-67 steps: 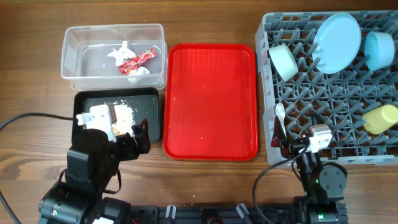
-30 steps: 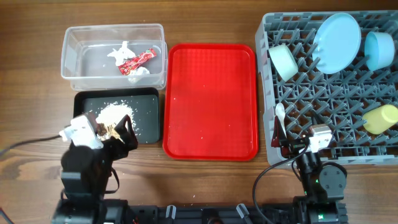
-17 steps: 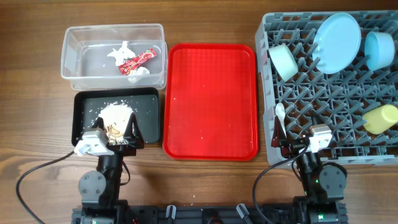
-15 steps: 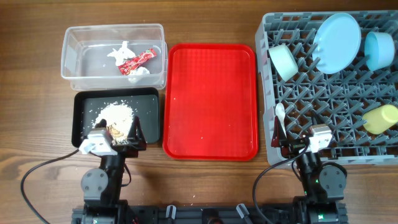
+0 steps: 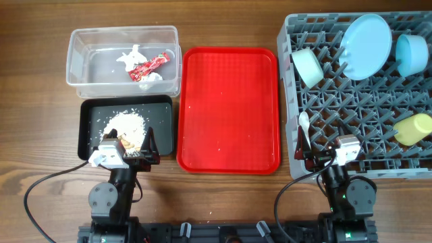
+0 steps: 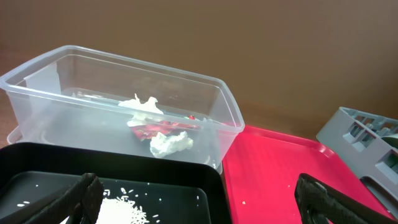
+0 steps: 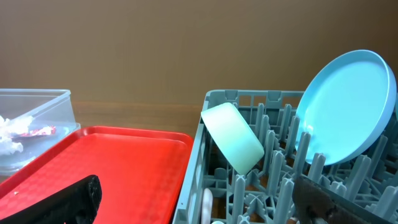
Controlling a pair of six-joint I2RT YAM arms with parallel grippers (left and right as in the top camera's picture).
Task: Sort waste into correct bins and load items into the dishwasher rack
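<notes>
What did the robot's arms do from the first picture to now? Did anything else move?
The left gripper moved down a little, staying over the near part of the black tray. It is open and holds nothing, and the food scraps piled in the tray now show. The right gripper, everything in the dishwasher rack, and the wrapper and tissue in the clear tub stayed put.

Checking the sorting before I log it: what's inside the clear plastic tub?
The clear tub holds a red snack wrapper and two pieces of crumpled white tissue, with the wrapper between them. Anything lying under the wrapper or tissue is covered and cannot be seen.
</notes>
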